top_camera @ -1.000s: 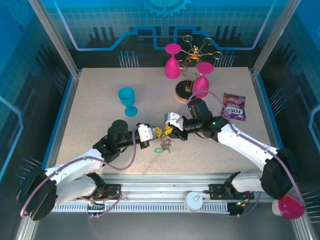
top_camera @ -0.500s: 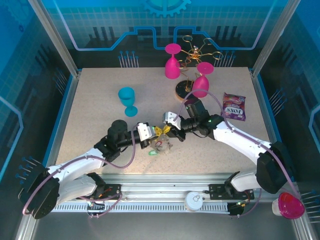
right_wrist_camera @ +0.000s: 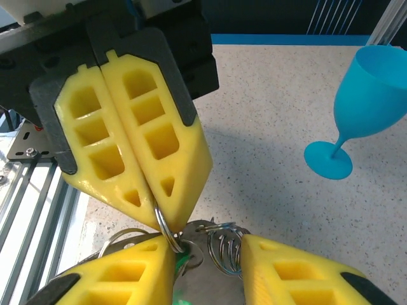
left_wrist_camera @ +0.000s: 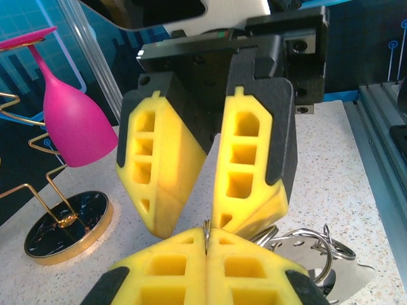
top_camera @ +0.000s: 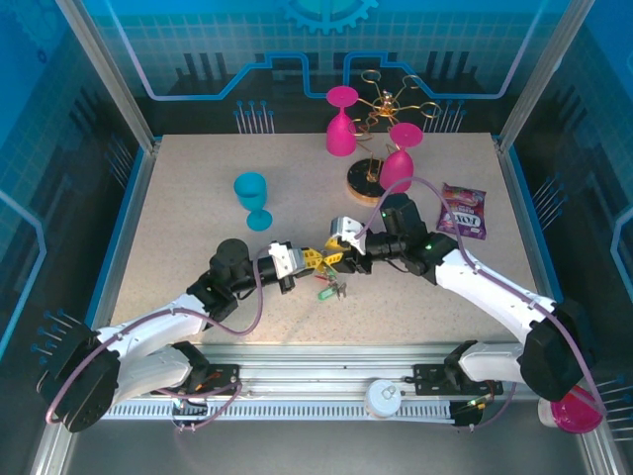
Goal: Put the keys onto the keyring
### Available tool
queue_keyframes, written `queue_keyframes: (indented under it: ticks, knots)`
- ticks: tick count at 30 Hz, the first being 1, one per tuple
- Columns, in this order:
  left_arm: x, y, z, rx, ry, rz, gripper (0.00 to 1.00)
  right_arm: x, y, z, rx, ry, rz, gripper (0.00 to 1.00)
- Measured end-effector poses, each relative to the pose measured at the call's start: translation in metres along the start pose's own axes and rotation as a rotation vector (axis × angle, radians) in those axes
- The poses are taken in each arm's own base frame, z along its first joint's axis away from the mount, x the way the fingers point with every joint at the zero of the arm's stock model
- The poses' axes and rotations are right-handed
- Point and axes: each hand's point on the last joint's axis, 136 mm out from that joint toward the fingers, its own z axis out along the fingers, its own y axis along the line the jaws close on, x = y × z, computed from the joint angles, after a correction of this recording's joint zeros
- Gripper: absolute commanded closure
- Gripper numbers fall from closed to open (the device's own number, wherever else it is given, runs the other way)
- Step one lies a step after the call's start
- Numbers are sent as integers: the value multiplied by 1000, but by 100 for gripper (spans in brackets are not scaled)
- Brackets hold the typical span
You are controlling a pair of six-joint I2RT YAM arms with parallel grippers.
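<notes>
Keyring (right_wrist_camera: 162,225): shiny mtl; fingers (right_wrist_camera: 146,140): matt yellow plastic; table (right_wrist_camera: 273,127): speckled, matt, rough-ish.

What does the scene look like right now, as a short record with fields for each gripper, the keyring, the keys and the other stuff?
left gripper: shut, pinching the keyring
right gripper: jaws apart, tips facing the left gripper's tips
keys: bunched just below where the two grippers meet, green tag showing
blue goblet: upright, beyond the left arm
pink goblets: two, upside down on the gold stand
snack packet: flat, right side of the table
</notes>
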Motion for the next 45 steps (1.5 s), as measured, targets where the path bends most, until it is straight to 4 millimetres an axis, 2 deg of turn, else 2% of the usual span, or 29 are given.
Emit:
queue_keyframes:
  ticks: [5,9,13,19,26,32,35,38,39,41,42,45]
  knots:
    - [-2,2,-1,-5,-8,4,100,-3,2,0,-15,-16,-4,80]
    - [-4,5,-1,-15,-21,-8,100,-5,5,0,-31,-28,-5,100]
    - [-4,6,-1,-19,-23,-14,100,-6,5,0,-32,-32,-11,100]
    - [5,5,-3,-16,24,-24,87,0,10,1,-43,10,-17,100]
    - [14,7,-5,-15,129,-8,85,-3,15,2,-50,108,-60,100]
    - [20,6,-6,-1,181,4,87,-1,18,9,-57,199,-99,100]
    - [25,4,-7,14,201,4,98,2,17,10,-47,229,-111,100]
    - [28,0,-7,35,210,7,100,4,15,10,-35,241,-112,100]
    - [28,0,-7,37,210,8,100,4,14,10,-33,242,-112,99]
    - [27,0,-6,37,206,11,100,3,13,10,-27,237,-106,76]
    - [25,0,-6,35,200,15,100,3,12,9,-19,228,-97,71]
    - [23,1,-5,28,184,26,100,3,11,3,10,184,-83,67]
